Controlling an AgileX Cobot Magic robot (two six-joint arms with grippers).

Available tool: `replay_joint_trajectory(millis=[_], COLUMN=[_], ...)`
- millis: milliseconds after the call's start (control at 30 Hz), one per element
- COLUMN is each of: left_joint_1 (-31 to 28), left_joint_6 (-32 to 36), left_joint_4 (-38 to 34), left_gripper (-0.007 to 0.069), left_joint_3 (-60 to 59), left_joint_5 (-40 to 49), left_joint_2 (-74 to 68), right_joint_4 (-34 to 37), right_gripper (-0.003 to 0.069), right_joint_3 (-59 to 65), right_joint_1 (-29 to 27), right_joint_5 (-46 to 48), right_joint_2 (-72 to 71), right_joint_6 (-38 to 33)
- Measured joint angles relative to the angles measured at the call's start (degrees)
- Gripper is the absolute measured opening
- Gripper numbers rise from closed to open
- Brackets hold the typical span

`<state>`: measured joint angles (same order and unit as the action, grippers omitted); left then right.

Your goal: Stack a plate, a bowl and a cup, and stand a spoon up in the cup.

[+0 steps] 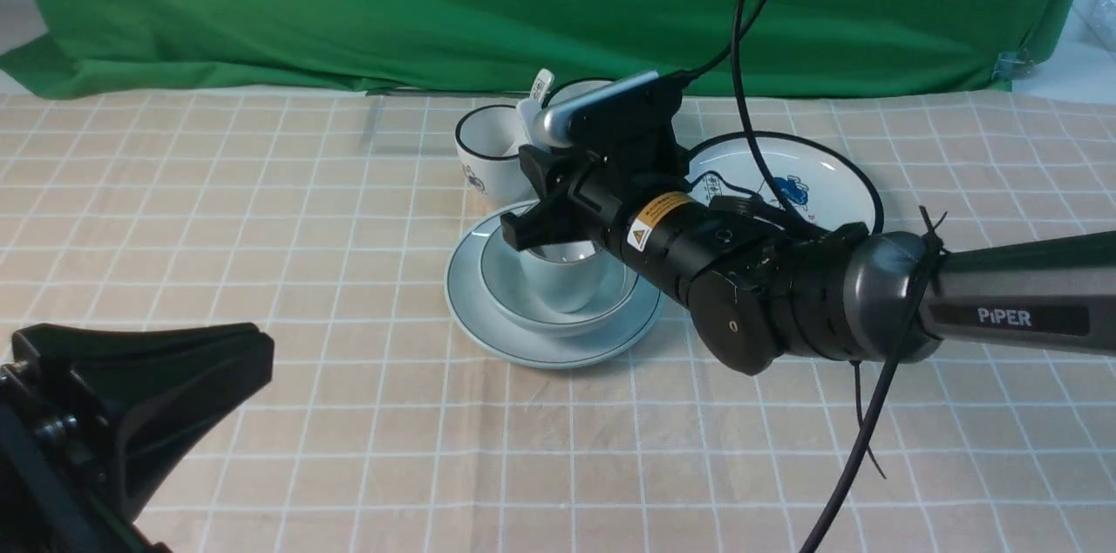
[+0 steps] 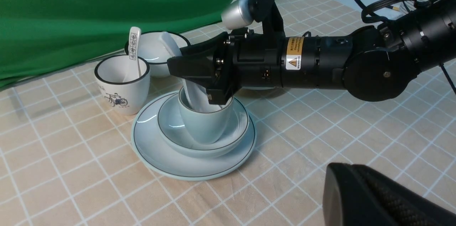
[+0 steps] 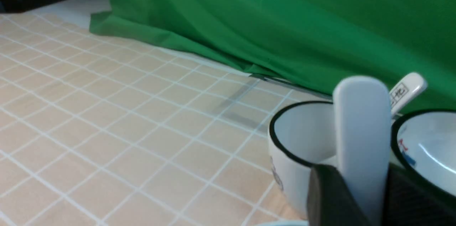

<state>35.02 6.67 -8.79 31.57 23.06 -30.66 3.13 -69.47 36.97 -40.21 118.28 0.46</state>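
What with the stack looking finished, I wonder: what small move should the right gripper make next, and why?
Probably open the right gripper further and let go: the spoon between its jaws already has its scoop inside the cup, which sits in the bowl on the plate.

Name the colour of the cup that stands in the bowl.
Pale blue-grey; the cup shows best in the left wrist view.

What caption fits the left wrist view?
Right gripper, jaws opening around the spoon, stands it in the cup atop bowl and plate.
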Motion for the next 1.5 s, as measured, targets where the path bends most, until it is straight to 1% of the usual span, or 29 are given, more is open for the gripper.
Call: replay_joint_trajectory(millis=[100,233,267,300,367,433,500,533,567,600,700,733,767,800,867,933,1100,1300,1367,1433,1467,1500], left_joint_1=[0.0,0.0,0.0,0.0,0.0,0.0,0.0,0.0,0.0,0.0,0.0,0.0,0.0,0.0,0.0,0.0,0.0,0.0,0.0,0.0,0.0,0.0], left_joint_6=[0.0,0.0,0.2,0.2,0.9,1.5,3.9,4.3,4.5,4.5,4.9,4.9,4.9,4.9,5.0,5.1,5.1,5.2,5.3,5.3,5.3,5.3], left_joint_4=[0.0,0.0,0.0,0.0,0.1,0.1,0.0,-0.1,-0.2,-0.2,0.2,0.3,0.7,0.7,1.2,2.2,2.7,2.8,2.8,2.8,2.8,2.8], left_gripper=[0.0001,0.0001,0.0001,0.0001,0.0001,0.0001,0.0001,0.0001,0.0001,0.0001,0.0001,0.0001,0.0001,0.0001,0.0001,0.0001,0.0001,0.0001,0.0001,0.0001,0.0001,0.0001], left_joint_3=[0.0,0.0,0.0,0.0,0.0,-0.4,-2.3,-3.3,-4.7,-6.8,-10.3,-10.6,-11.9,-12.4,-14.0,-15.6,-17.5,-18.2,-18.3,-18.3,-18.3,-18.3], left_joint_5=[0.0,0.0,-0.1,-0.2,-1.2,-2.0,-5.0,-6.1,-8.2,-11.7,-15.7,-16.0,-16.8,-16.9,-17.6,-17.8,-17.6,-16.0,-15.6,-15.4,-15.4,-15.4], left_joint_2=[0.0,0.0,0.0,0.0,0.3,0.9,4.0,4.9,6.4,8.7,10.8,11.0,11.3,11.4,11.5,11.5,11.5,11.5,11.5,11.5,11.5,11.5], right_joint_4=[0.0,0.0,0.0,0.0,0.0,0.0,-0.1,-0.1,-0.1,-0.1,-0.1,-0.1,-0.1,-0.1,-0.1,-0.1,-0.1,-0.1,-1.6,-3.1,-3.1,-3.1], right_gripper=[0.0327,0.0353,0.0358,0.0358,0.036,0.036,0.036,0.0357,0.035,0.0328,0.0257,0.0251,0.0204,0.0195,0.0157,0.0144,0.0146,0.016,0.0161,0.0136,0.0104,0.0064], right_joint_3=[0.0,0.0,0.1,0.1,0.8,1.2,2.3,2.7,3.2,4.3,7.4,7.6,9.5,10.0,12.6,14.3,15.3,15.5,15.5,16.4,17.8,20.4], right_joint_1=[0.0,0.3,0.7,0.8,1.2,1.5,2.0,2.0,2.1,2.1,2.1,2.1,2.1,2.1,2.1,2.1,2.1,2.1,2.0,0.2,-1.8,-4.8], right_joint_5=[0.8,5.0,9.2,9.7,16.9,21.3,33.1,36.1,41.1,48.7,58.6,59.2,63.1,64.1,69.9,74.8,77.6,77.9,77.9,77.3,76.3,74.1], right_joint_2=[-0.1,-1.8,-4.5,-4.9,-11.5,-14.6,-23.5,-26.3,-29.7,-34.1,-41.8,-41.8,-45.2,-46.5,-50.7,-54.8,-60.4,-61.6,-61.8,-63.0,-64.4,-66.7], right_joint_6=[0.0,0.0,0.0,0.0,-0.5,-0.8,-1.6,-1.7,-1.7,-1.7,-1.3,-1.2,-0.5,0.0,1.6,2.2,3.0,3.0,2.9,2.7,2.6,2.3])
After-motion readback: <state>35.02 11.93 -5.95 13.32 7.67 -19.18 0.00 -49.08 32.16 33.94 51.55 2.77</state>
